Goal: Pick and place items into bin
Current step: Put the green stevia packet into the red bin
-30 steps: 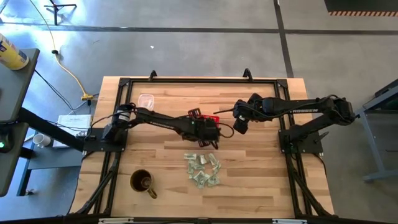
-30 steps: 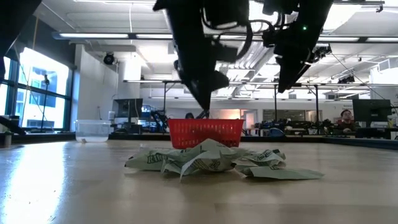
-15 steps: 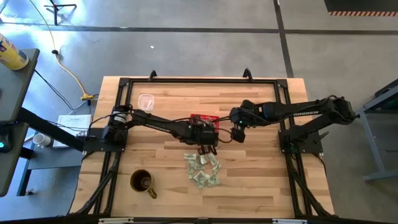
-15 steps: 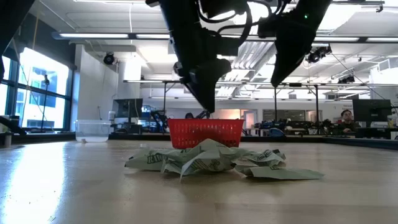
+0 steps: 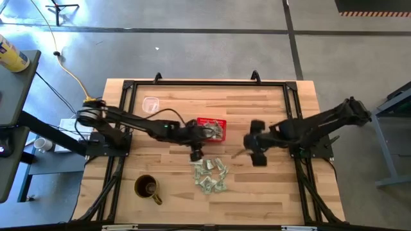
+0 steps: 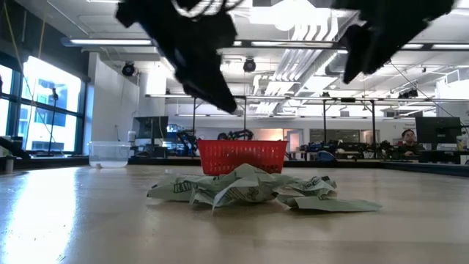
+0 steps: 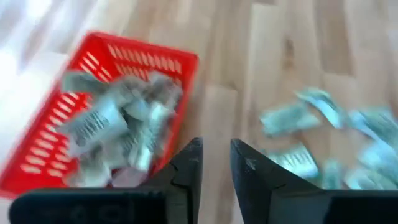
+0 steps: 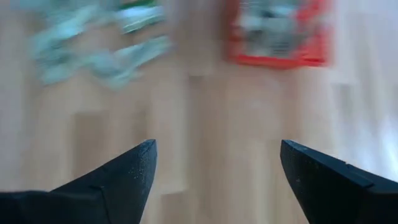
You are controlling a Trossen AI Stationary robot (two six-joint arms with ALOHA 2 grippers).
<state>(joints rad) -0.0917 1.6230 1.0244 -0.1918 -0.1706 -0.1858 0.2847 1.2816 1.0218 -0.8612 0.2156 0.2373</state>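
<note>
High view: small red mesh-walled plastic basket (image 5: pixel 211 128) sits mid-tabletop, packets inside; crumpled pale green-and-white packets (image 5: pixel 210 174) lie piled just in front.

Low view: both arms are blurred dark shapes overhead.

Left wrist view: left gripper (image 7: pixel 214 171) beside the basket, fingers slightly apart, empty; packet print unreadable.

Right wrist view: right gripper (image 8: pixel 217 171) fingers wide apart, empty.

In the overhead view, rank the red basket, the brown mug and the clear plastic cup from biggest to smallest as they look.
1. Red basket, clearly largest.
2. Brown mug, handle included.
3. Clear plastic cup, clearly smaller than the mug.
</note>
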